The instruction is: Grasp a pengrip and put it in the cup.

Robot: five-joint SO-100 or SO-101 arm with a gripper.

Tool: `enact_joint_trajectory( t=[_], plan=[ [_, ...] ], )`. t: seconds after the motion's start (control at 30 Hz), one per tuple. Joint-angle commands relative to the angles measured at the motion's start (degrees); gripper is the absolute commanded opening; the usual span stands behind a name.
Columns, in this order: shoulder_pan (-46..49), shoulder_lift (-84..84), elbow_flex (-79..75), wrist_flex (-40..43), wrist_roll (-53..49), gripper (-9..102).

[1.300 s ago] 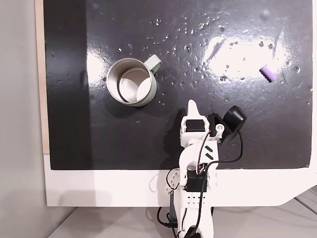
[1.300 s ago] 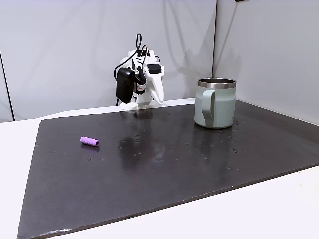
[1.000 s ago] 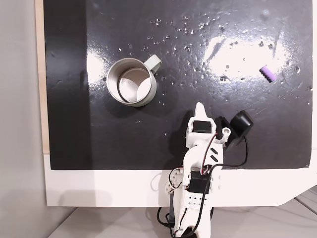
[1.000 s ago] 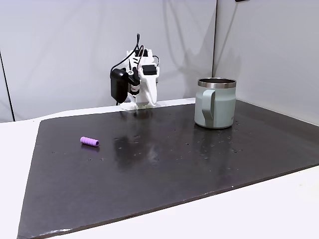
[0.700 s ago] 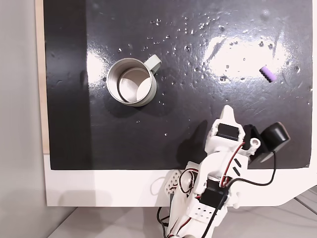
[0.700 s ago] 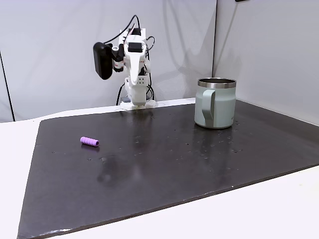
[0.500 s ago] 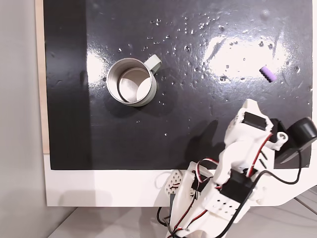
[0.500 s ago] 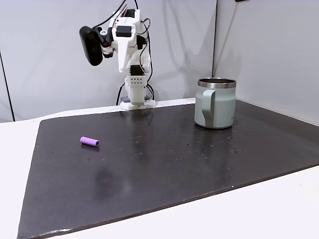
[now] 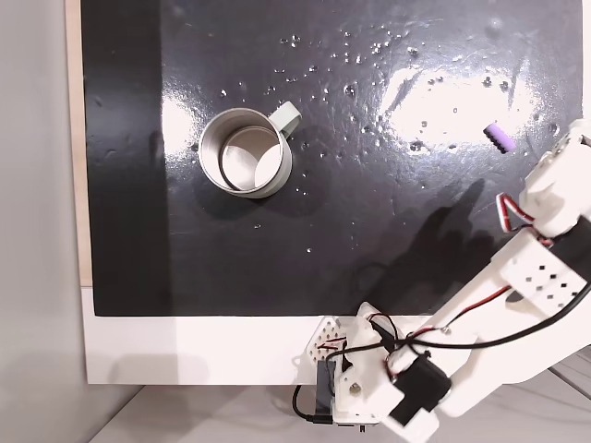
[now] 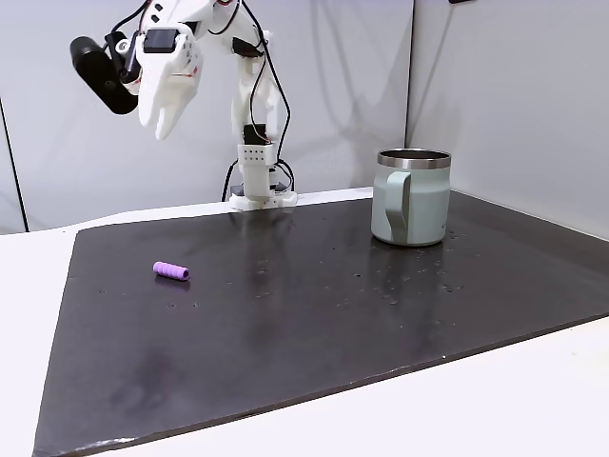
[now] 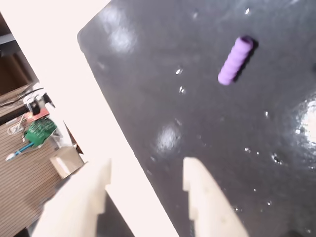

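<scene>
The lilac ribbed pengrip [image 9: 499, 137] lies on the black mat, far right in a fixed view from above and at the left [image 10: 171, 271] in a fixed view from the side. The pale green cup [image 9: 245, 152] stands upright, its handle facing the side camera [image 10: 411, 197]. My gripper [image 10: 160, 126] hangs high over the mat's left part, roughly above the pengrip and well apart from it. It points down at the right edge [image 9: 579, 141] of the view from above. In the wrist view the gripper [image 11: 145, 170] is open and holds nothing, and the pengrip [image 11: 235, 60] lies ahead of it, upper right.
The black mat [image 9: 369, 240] lies on a white table [image 9: 185, 351]. The arm's base [image 10: 255, 186] stands at the mat's far edge. The wrist view looks over the mat's edge to a wooden floor with a green circuit board [image 11: 37, 132].
The arm unfolded from low near its base, rose and swung towards the pengrip's side of the mat. Cup and pengrip have not moved.
</scene>
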Motion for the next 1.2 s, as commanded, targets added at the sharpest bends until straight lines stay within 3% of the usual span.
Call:
enact_joint_trajectory(
  t=[0.0,0.27,0.5,1.17],
  plan=[
    [0.6,-8.1,-17.8,4.9,-1.9,24],
    [-1.1,-30.9,-43.0,18.1,-3.9,26],
    [-3.1,-40.0,-47.6,21.8,-1.6,26],
    [-3.9,-46.1,-30.8,10.7,-0.4,26]
  ],
)
